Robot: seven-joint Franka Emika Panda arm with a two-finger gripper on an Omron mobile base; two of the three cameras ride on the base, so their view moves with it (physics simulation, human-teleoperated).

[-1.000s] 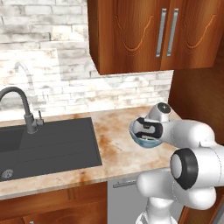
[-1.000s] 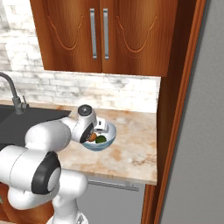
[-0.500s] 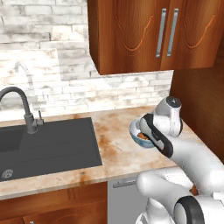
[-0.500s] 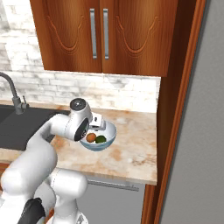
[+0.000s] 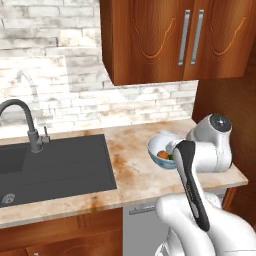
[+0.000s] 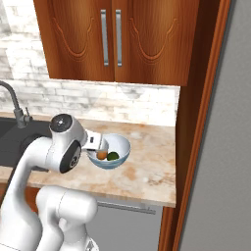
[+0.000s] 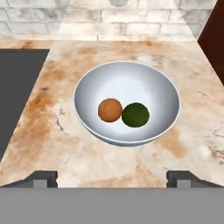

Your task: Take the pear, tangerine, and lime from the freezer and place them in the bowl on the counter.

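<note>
The freezer point(image 6: 220, 147) shows as a plain grey slab along the right edge of the right base view, cut off by the frame, so its handle and inside cannot be seen. The beige marbled surface point(image 7: 52, 131) runs from the dark sink point(image 5: 50, 167) at its left end to the wooden panel at its right end, and the bowl point(image 7: 94, 127) stands on it toward that right end, about midway between the front edge and the brick wall. In the bowl lie the tangerine point(image 7: 110, 110) and, just beside it and seemingly touching, the dark green lime point(image 7: 135, 114); no pear lies with them, so by my judgement two of the three fruits are delivered and the step in hand is the gap between the second drop and the fetching of the pear. The pincer point(image 7: 112, 179) hangs above the bowl toward the front edge of the surface, its two tips set wide apart with nothing between them. The next move, I judge, calls for lifting clear of the bowl rim, turning toward the freezer and finding the pear on a shelf. In the left base view the arm's own white links cover part of the bowl and hide the tips, and the pear's whereabouts cannot be told.
</note>
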